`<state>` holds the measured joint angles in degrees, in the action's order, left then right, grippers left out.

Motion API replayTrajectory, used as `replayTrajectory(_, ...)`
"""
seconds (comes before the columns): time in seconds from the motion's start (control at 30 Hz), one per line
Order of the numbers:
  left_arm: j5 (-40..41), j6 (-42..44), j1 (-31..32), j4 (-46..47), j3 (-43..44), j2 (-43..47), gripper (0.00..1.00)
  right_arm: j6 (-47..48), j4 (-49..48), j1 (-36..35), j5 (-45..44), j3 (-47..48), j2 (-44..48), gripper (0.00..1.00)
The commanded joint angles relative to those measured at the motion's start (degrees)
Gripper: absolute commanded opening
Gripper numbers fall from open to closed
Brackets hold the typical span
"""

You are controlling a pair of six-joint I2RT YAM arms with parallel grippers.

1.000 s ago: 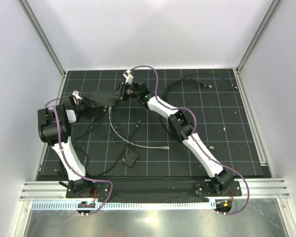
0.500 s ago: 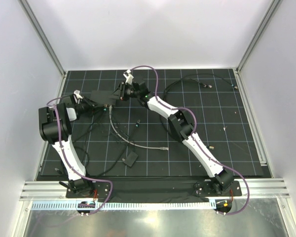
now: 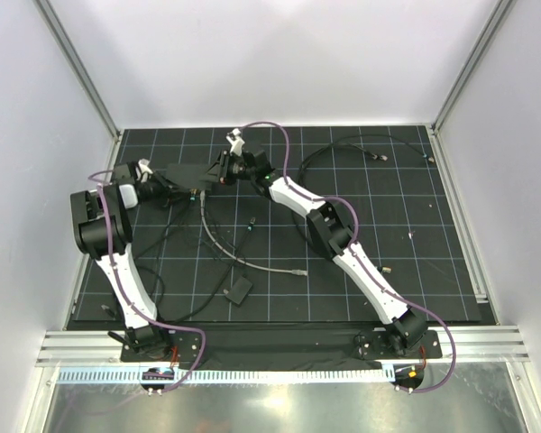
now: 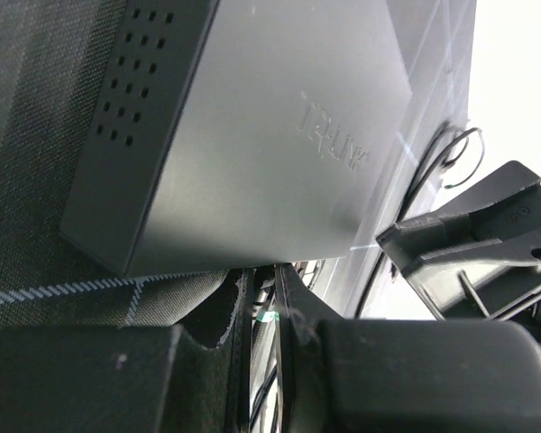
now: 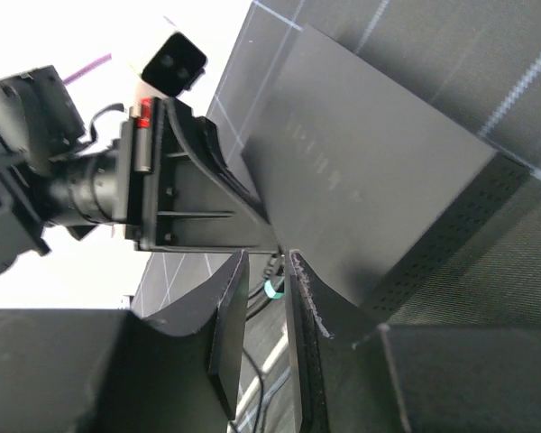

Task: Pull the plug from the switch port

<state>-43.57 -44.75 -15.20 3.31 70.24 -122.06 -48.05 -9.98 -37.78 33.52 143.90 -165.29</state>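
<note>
At the far left of the worktop [image 3: 406, 225], on the grid and flanked by both arms: switch [image 3: 186, 171]. Right at its port edge, left fingers [image 4: 230, 311] closed to a thin slit, a green glint just beyond; no telling whether on the plug or on nothing. From the other side of the box, right fingers [image 5: 227, 334] parted by a narrow gap; impossible to say whether pinching anything. Judged as the grip-and-brace stage, pull not yet made.

To do it well:
- Confirm a firm hold on the plug body rather than on the grey cable [image 3: 206, 225].
- Press the latch tab, if reachable.
- Pin the box steady with the other arm.
- Draw straight out along the port axis, level with the worktop, slowly, without twisting or lifting.
- Watch for the light box sliding along instead of letting go, and stop and re-brace if so.
</note>
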Motion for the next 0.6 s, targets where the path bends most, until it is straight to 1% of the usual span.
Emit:
replayTrajectory(0.0,7.44,9.48,0.17,-18.93,4.10,-3.97,0.00,-2.57,-2.77,-0.54,-1.17,2.88,-1.61,0.30)
replayTrajectory(0.03,7.62,11.33,0.35,-24.44,5.77,-5.19,0.00,-2.92,-2.77,-0.54,-1.70,2.80,-1.79,0.30)
replayTrajectory(0.1,8.59,14.59,0.17,-27.82,8.06,-5.91,0.00,-3.63,-2.59,-0.54,-2.31,2.79,-2.14,0.30)
replayTrajectory(0.23,9.38,18.38,0.26,-33.79,9.83,-6.79,0.00,-4.77,-2.59,-0.45,-3.46,3.14,-3.02,0.30)
replayTrajectory(0.33,8.77,19.26,0.17,-34.86,9.40,-6.35,0.00,-6.00,-2.94,-0.54,-3.90,3.67,-4.07,0.30)
replayTrajectory(0.4,9.12,19.35,0.17,-34.60,8.34,-3.81,0.00,-6.52,-3.29,-0.54,-3.55,3.85,-4.25,0.30)
replayTrajectory(0.47,10.78,19.18,0.09,-33.38,5.97,-0.83,0.00,-6.53,-3.29,-0.36,-3.55,3.85,-3.90,0.30)
replayTrajectory(0.5,11.05,18.74,0.17,-32.33,4.83,2.50,0.00,-6.53,-3.29,-0.19,-3.46,3.67,-3.81,0.30)
replayTrajectory(0.57,12.97,17.34,0.09,-30.12,2.54,6.12,0.00,-6.61,-3.47,-0.10,-3.28,3.67,-3.37,0.30)
